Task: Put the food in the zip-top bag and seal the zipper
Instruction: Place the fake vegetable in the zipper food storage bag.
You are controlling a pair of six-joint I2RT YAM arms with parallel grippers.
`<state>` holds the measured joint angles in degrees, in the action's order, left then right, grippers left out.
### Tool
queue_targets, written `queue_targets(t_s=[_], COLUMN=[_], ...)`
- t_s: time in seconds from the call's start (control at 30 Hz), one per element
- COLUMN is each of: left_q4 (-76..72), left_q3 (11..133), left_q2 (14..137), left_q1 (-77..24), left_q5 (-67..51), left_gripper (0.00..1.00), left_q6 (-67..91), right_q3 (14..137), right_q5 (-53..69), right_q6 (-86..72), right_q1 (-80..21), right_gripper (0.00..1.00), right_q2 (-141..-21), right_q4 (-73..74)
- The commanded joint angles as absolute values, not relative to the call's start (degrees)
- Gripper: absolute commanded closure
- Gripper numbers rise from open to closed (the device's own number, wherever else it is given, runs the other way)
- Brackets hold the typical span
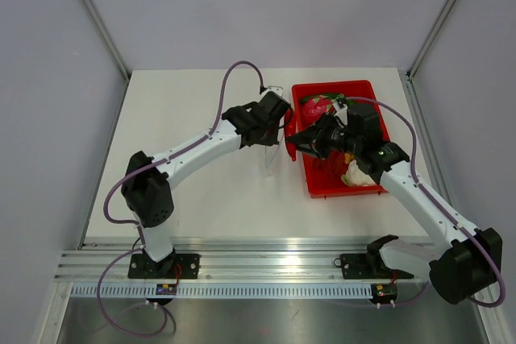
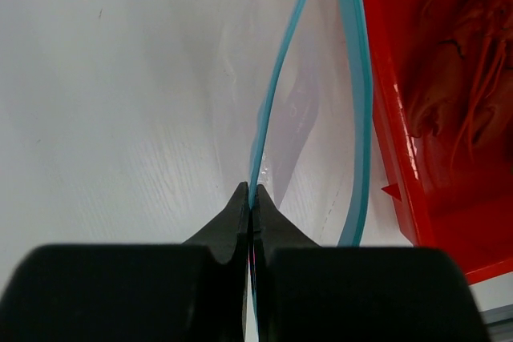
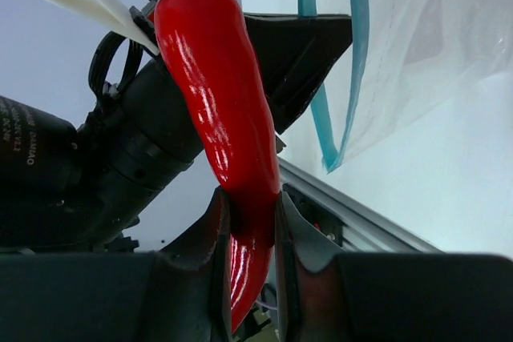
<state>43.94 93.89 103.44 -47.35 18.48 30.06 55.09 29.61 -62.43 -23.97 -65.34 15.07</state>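
Pinching the bag's mouth while the pepper hangs close by.
Both wrist views show the left gripper (image 2: pixel 251 198) clenched on one lip of the light-blue zipper (image 2: pixel 275 86). The other lip bows away, so the clear, crinkly zip-top bag (image 2: pixel 309 110) gapes above the white counter (image 2: pixel 120 118), just beside the red tray (image 2: pixel 385 118). The overhead view adds a pink dragon fruit (image 1: pixel 318 105) and a white cauliflower (image 1: pixel 359 173) lying in that tray. The right wrist view shows the right gripper (image 3: pixel 248 222) grasping the food (image 3: pixel 212 94), a glossy, tapered red pepper with a green stem, near its narrow end and close to the bag's mouth.
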Motion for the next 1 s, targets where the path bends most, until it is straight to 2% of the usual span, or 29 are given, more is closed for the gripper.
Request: queue_targets(t_s=[0.0,0.27,0.53,0.97], left_q4=[38.32,35.86,31.91,26.29], left_q3=[93.52,91.76,87.81,81.57], left_q2=[99.84,98.97,96.68,91.06], left_q1=[-47.37,-47.37,-47.37,-46.32], left_q5=[19.78,18.64,16.26,12.67], left_gripper=[1.0,1.0,1.0,1.0], left_q6=[29.44,28.83,26.19,20.93], right_q3=[53.97,48.08,47.64,47.63], right_q5=[34.18,38.23,41.74,41.13], right_q6=[-67.75,-76.81,-81.12,-80.42], right_q1=[-24.61,-24.96,-24.87,-24.87], right_gripper=[1.0,1.0,1.0,1.0], right_q2=[-66.79,-69.96,-74.26,-74.71], right_q4=[8.8,-2.89,-7.46,-5.89])
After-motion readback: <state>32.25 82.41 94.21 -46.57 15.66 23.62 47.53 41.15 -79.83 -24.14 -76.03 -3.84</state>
